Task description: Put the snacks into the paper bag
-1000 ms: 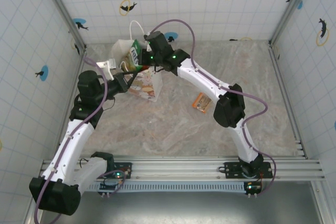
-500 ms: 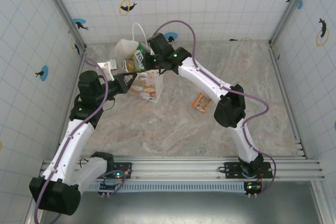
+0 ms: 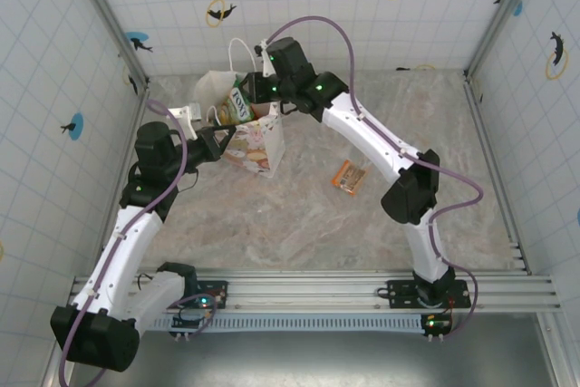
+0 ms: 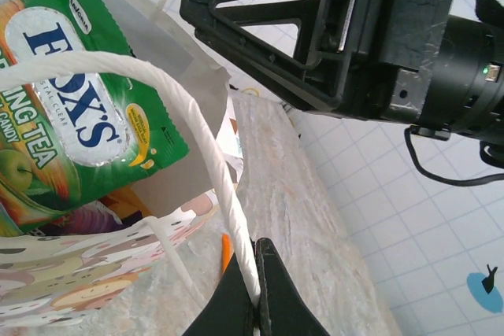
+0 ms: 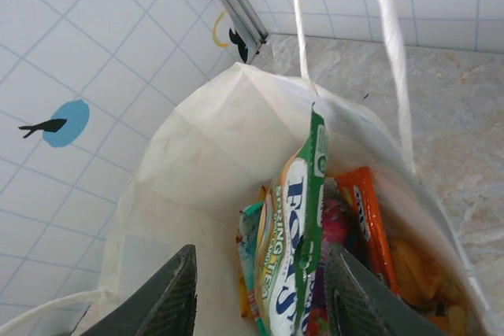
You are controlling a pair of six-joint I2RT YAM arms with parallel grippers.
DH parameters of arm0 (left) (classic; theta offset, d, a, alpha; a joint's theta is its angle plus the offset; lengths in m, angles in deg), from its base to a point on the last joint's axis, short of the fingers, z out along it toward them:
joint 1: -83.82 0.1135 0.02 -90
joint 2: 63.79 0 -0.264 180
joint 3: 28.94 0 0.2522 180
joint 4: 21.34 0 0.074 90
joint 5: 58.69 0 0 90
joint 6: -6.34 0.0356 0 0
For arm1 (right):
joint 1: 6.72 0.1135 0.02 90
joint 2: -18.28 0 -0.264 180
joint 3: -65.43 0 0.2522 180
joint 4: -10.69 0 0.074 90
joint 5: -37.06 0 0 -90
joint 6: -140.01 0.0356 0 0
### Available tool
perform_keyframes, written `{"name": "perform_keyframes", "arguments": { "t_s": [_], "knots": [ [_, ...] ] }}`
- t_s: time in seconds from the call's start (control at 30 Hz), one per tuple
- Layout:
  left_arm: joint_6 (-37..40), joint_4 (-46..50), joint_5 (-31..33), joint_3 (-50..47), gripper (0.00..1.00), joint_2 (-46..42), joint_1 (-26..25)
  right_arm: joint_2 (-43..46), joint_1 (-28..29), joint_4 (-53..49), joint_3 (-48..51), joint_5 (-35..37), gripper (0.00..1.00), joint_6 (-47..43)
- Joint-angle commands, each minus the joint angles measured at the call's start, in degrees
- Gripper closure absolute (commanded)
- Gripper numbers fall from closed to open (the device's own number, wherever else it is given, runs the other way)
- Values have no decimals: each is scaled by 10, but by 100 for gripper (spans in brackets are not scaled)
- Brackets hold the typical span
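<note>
Paper bag point(image 5: 197, 147): matt white paper, smooth, soft creases.
Handle point(image 4: 209, 143): white twisted cord, rough strands.
Green packet point(image 4: 87, 116): glossy plastic film, crinkled, silvery foil panel.
Orange packet point(image 5: 368, 218): shiny film.
Orange bar point(image 3: 348, 176): glossy wrapper.
Table point(image 3: 299, 224): smooth marble-look top, low sheen.
Right gripper point(image 5: 260, 248), fingers point(image 5: 169, 304): matt dark plastic.
Rail point(image 3: 308, 285): brushed metal.

The bag point(image 3: 261, 144) is white, with pastel pink, tan and brown cartoon figures low on its side; its handle point(image 4: 206, 127) is white cord. The green packet point(image 5: 295, 218) in it bears a silver-white oval with dark blue letters, an orange packet point(image 5: 366, 210) beside it. At centre right an orange bar point(image 3: 348, 176) lies on the table point(image 3: 299, 224), marbled beige and grey. The fingers point(image 4: 276, 297) at the bottom edge are black.
</note>
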Motion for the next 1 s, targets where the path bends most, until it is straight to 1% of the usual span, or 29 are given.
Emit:
{"name": "perform_keyframes", "arguments": {
  "t_s": [0.0, 0.27, 0.43, 0.5, 0.57, 0.7, 0.8, 0.83, 0.97],
  "knots": [
    [19, 12, -1, 21, 100, 0, -4, -10, -6, 31, -3, -28, 54, -7],
    [20, 13, -1, 21, 100, 0, -4, -50, -5, 73, -4, -80, 56, 21],
    [21, 12, -2, 20, 100, 2, -4, -65, -2, 78, -5, -77, 59, 26],
    [20, 11, -4, 21, 100, 2, -4, -68, -2, 73, -5, -66, 63, 26],
    [21, 12, -3, 21, 100, 2, -4, -69, -3, 64, -5, -49, 70, 24],
    [20, 13, 0, 19, 100, -1, -3, -66, -3, 29, -6, 6, 86, 14],
    [20, 13, 2, 18, 100, -1, -4, -63, -4, -4, -6, 34, 98, 11],
    [20, 13, 2, 18, 100, 0, -3, -63, -4, -16, -6, 46, 100, 10],
    [20, 14, 4, 17, 100, 0, -4, -65, -1, -66, -6, 71, 100, 8]
  ]
}}
